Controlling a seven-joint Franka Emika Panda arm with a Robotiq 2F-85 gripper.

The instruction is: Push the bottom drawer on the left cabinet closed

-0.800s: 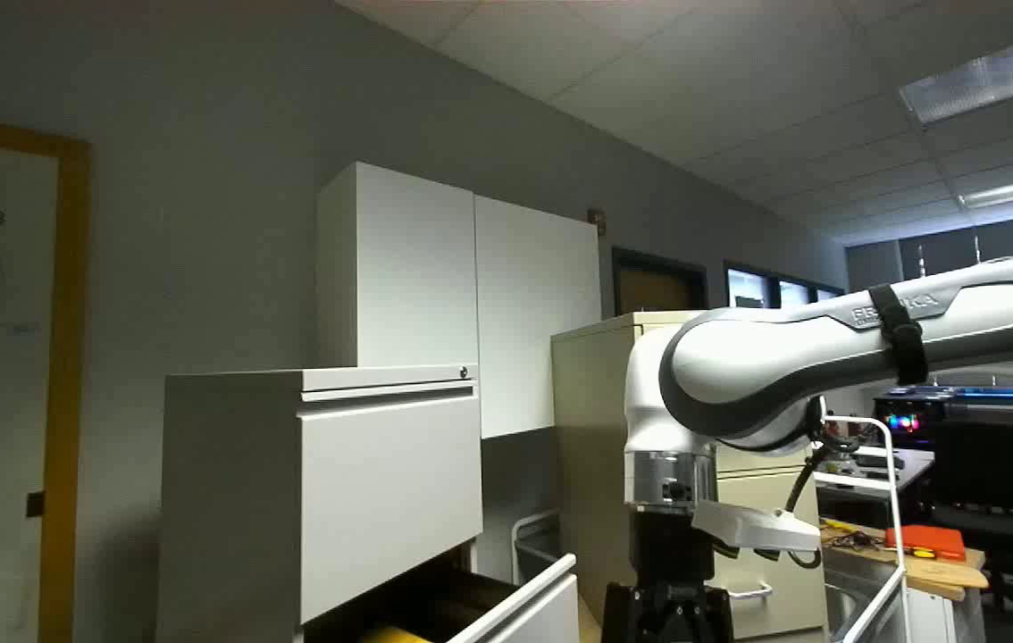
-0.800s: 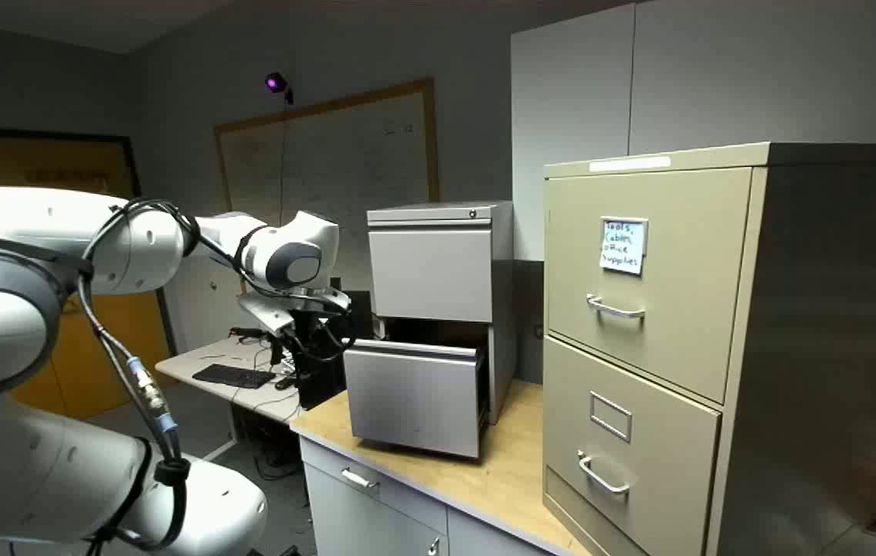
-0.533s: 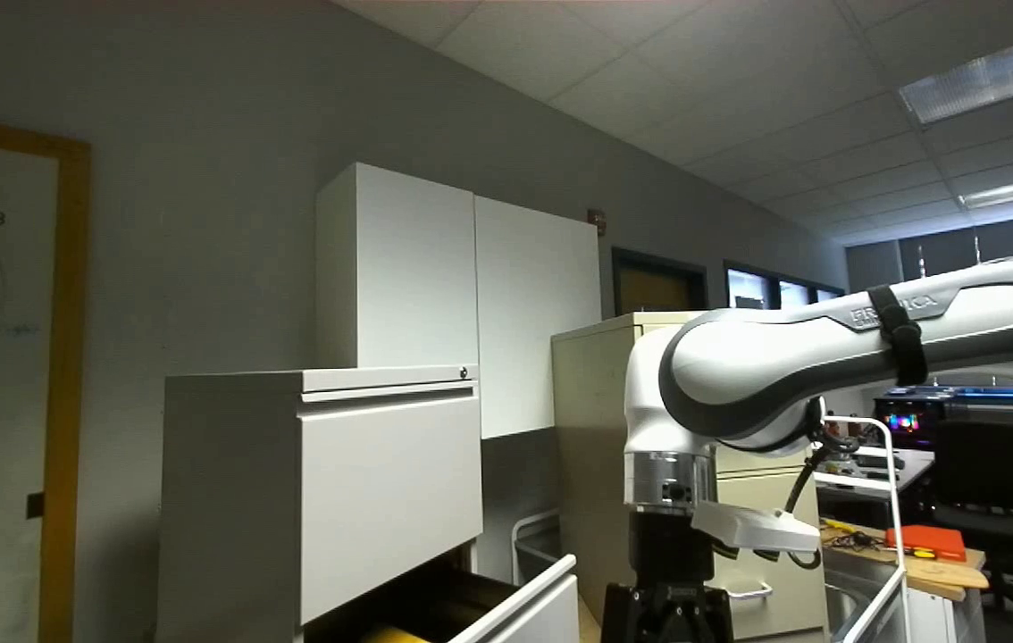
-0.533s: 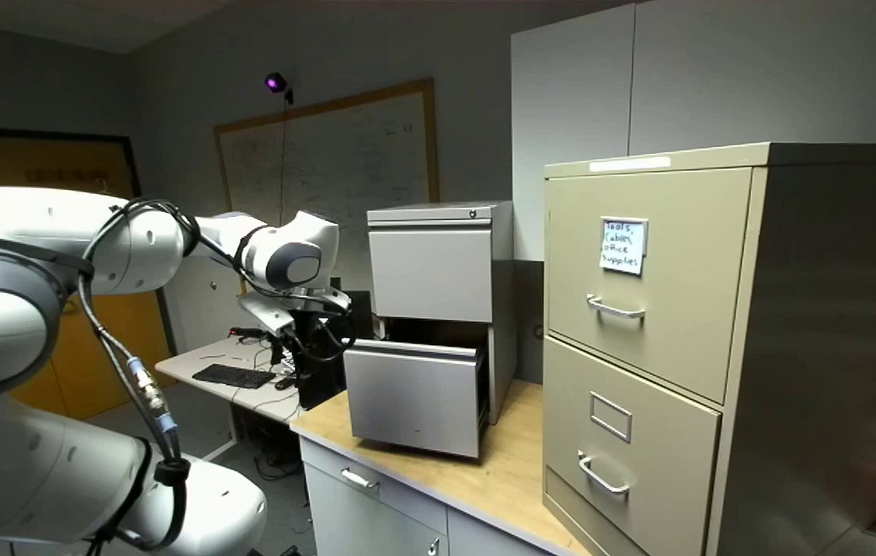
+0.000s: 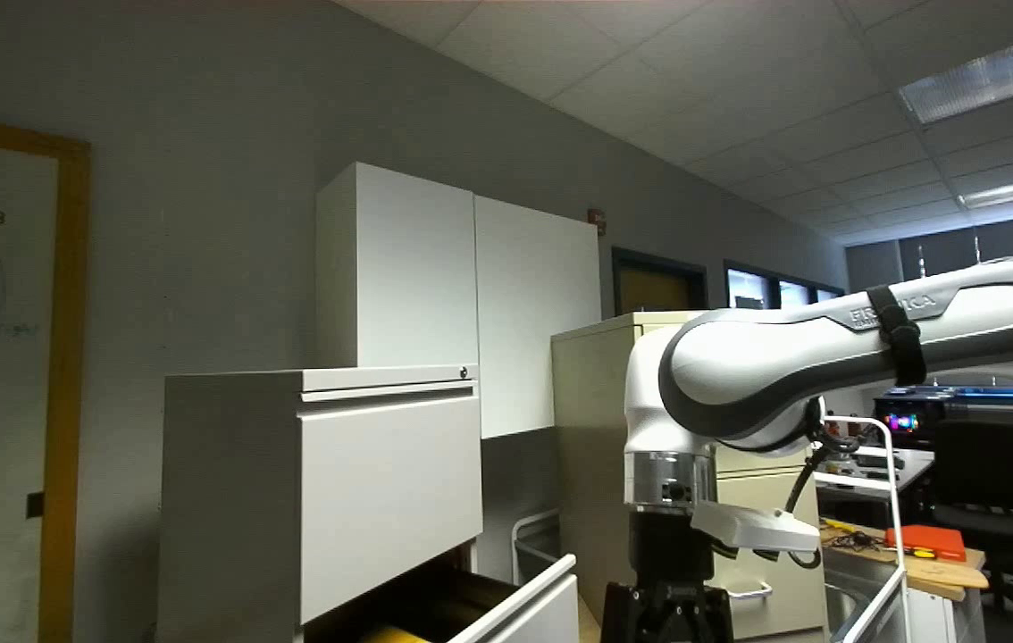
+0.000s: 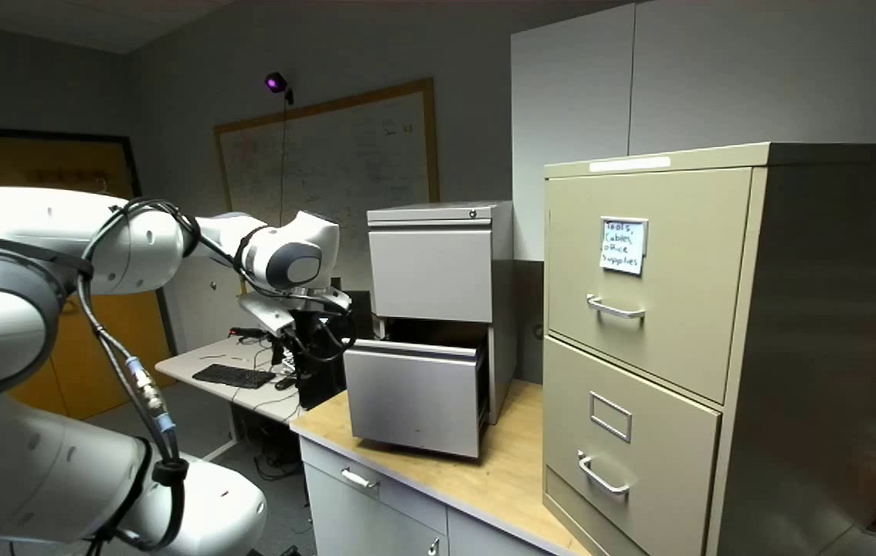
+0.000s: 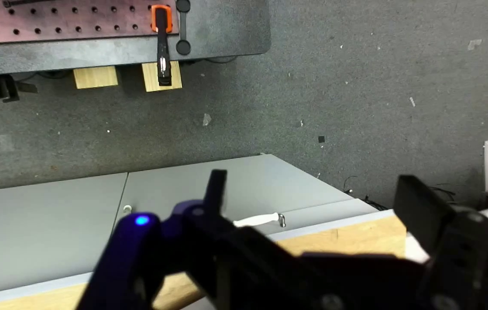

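Note:
The white left cabinet shows in both exterior views (image 5: 230,500) (image 6: 430,274) with its upper drawer front shut. Its bottom drawer (image 6: 411,401) is pulled out, and its dark inside shows above the front panel. The drawer front also shows at the bottom of an exterior view (image 5: 542,616), with something yellow inside. My gripper (image 5: 667,616) points down in front of the drawer front, with a gap seen between them; its fingertips are below that picture. In the wrist view my gripper (image 7: 313,193) has its black fingers wide apart with nothing between them. The bottom drawer's front is not clearly visible there.
A beige filing cabinet (image 6: 639,255) stands beside the white cabinet on the wooden counter top (image 6: 511,471). A base cabinet with a handle (image 7: 256,220) is below the counter. A desk with a keyboard (image 6: 233,376) is behind. A black table (image 7: 227,30) stands across the floor.

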